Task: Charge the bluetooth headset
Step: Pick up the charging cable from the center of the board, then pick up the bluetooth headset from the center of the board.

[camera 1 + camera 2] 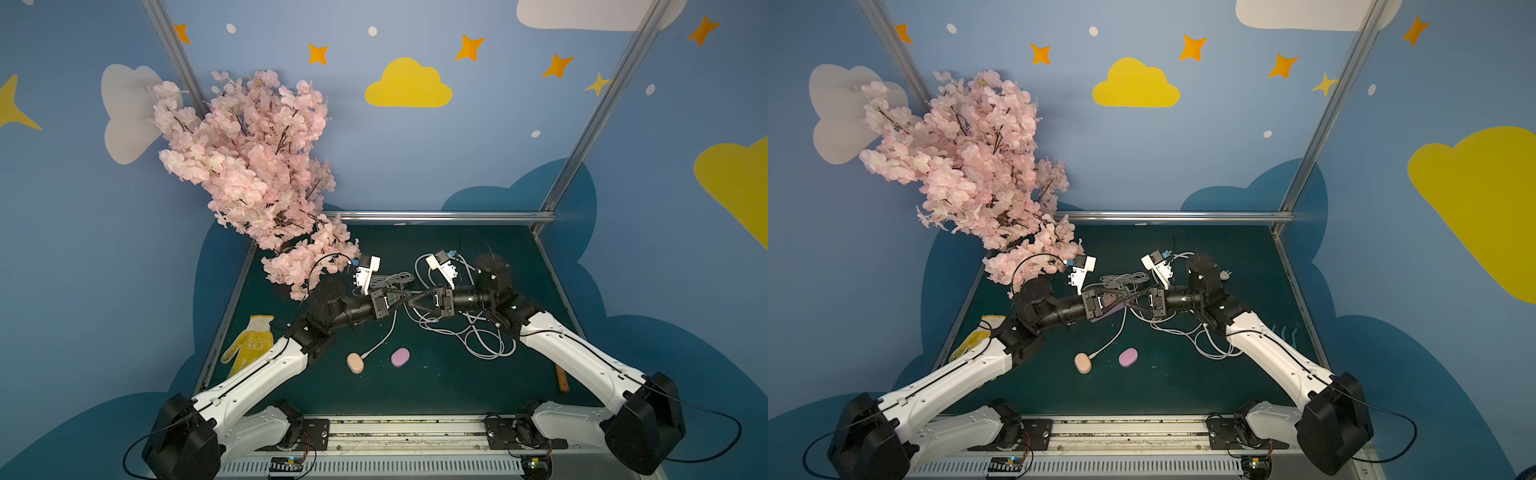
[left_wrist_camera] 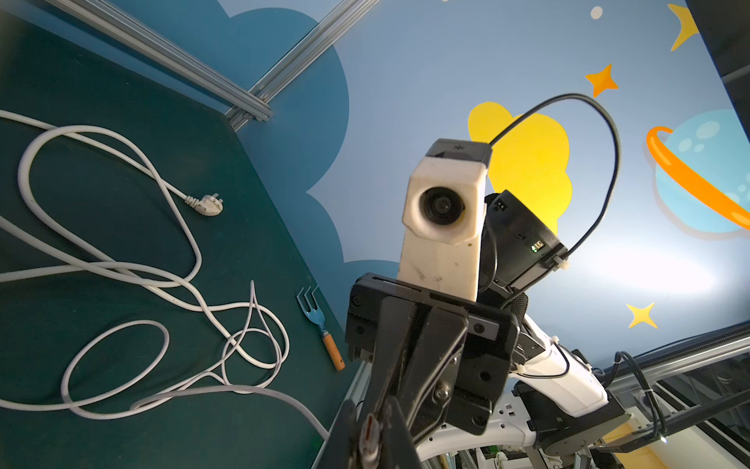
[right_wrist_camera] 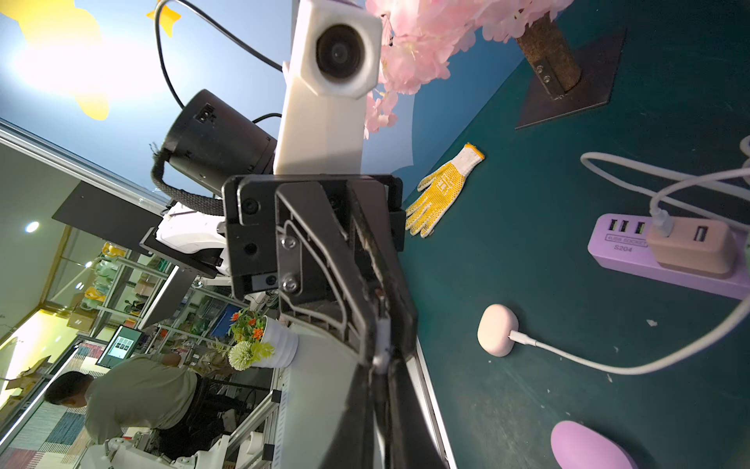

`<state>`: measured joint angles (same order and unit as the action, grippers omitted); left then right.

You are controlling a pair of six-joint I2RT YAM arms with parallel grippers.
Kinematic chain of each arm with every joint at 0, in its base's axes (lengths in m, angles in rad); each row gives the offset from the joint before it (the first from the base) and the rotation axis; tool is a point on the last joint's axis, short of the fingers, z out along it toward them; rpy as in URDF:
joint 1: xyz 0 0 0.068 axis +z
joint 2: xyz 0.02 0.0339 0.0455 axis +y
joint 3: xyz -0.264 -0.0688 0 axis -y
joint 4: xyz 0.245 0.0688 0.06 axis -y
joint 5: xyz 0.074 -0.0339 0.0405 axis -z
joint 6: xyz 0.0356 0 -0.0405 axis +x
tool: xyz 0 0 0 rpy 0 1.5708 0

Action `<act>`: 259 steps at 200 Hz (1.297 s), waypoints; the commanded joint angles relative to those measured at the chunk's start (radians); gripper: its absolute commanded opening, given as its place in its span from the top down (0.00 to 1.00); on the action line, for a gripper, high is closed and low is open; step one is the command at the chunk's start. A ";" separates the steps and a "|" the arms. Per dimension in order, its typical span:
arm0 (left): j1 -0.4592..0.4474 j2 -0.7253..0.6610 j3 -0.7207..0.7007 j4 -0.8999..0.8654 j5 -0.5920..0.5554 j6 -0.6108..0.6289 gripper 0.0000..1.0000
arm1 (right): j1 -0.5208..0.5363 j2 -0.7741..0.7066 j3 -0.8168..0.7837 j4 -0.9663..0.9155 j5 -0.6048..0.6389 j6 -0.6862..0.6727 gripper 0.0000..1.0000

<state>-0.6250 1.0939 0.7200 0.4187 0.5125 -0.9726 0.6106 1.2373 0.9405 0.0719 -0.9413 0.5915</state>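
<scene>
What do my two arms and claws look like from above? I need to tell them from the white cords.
Both the left arm and right arm have white shells, with black joints and bulky black shoulder housings. Thin black cables loop along them. Each wrist carries a white camera block. The left claw and right claw are black and tapering.

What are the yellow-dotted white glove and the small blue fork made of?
Yellow-dotted white glove: knitted fabric, visible weave and ribbed cuff; dots probably rubbery. Small blue fork: tines glossy blue, painted metal or plastic, unclear; handle looks wooden, matte orange-brown.
</scene>
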 commanded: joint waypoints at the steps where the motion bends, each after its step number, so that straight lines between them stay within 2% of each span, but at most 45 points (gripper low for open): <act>1: 0.009 -0.053 -0.011 -0.036 0.000 0.015 0.15 | -0.009 -0.019 -0.027 0.009 0.007 0.005 1.00; 14: 0.018 -0.079 -0.022 -0.052 -0.022 0.023 0.12 | -0.011 -0.024 -0.032 -0.006 0.009 0.003 1.00; 30: 0.035 -0.107 -0.036 -0.070 -0.030 0.024 0.14 | -0.015 -0.033 -0.031 -0.047 0.008 -0.018 1.00; 42: 0.045 -0.125 -0.034 -0.117 -0.025 0.051 0.31 | -0.021 -0.041 -0.012 -0.153 0.019 -0.071 1.00; 53: 0.045 -0.142 -0.001 -0.268 -0.031 0.126 0.36 | -0.024 -0.046 0.027 -0.331 0.056 -0.175 1.00; 64: 0.032 -0.147 0.049 -0.465 -0.052 0.240 0.35 | -0.028 -0.049 0.073 -0.537 0.108 -0.303 1.00; 76: -0.003 -0.143 0.087 -0.668 -0.138 0.327 0.30 | -0.031 -0.051 0.095 -0.704 0.180 -0.395 1.00; 92: -0.053 -0.128 0.074 -0.766 -0.199 0.379 0.26 | -0.034 -0.054 0.081 -0.817 0.211 -0.465 1.00; 117: -0.154 -0.051 0.065 -0.819 -0.271 0.457 0.25 | -0.035 -0.045 0.001 -0.835 0.195 -0.468 1.00; 134: -0.228 0.040 0.085 -0.838 -0.375 0.514 0.25 | -0.036 -0.022 -0.029 -0.863 0.213 -0.462 1.00; 156: -0.278 0.156 0.096 -0.813 -0.422 0.551 0.25 | -0.044 -0.006 -0.032 -0.912 0.230 -0.486 1.00; 173: -0.290 0.224 0.107 -0.787 -0.434 0.571 0.24 | -0.057 -0.011 -0.034 -0.934 0.250 -0.494 1.00; 192: -0.297 0.291 0.124 -0.763 -0.461 0.605 0.17 | -0.080 -0.015 -0.035 -0.958 0.268 -0.492 1.00; 212: -0.297 0.374 0.151 -0.739 -0.474 0.642 0.17 | -0.106 -0.016 -0.029 -0.992 0.269 -0.489 1.00; 259: -0.303 0.582 0.284 -0.798 -0.437 0.685 0.31 | -0.173 -0.044 -0.032 -1.023 0.250 -0.490 1.00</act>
<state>-0.9215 1.6096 0.9535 -0.3439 0.0708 -0.3367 0.4637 1.2224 0.9096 -0.9031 -0.6746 0.1139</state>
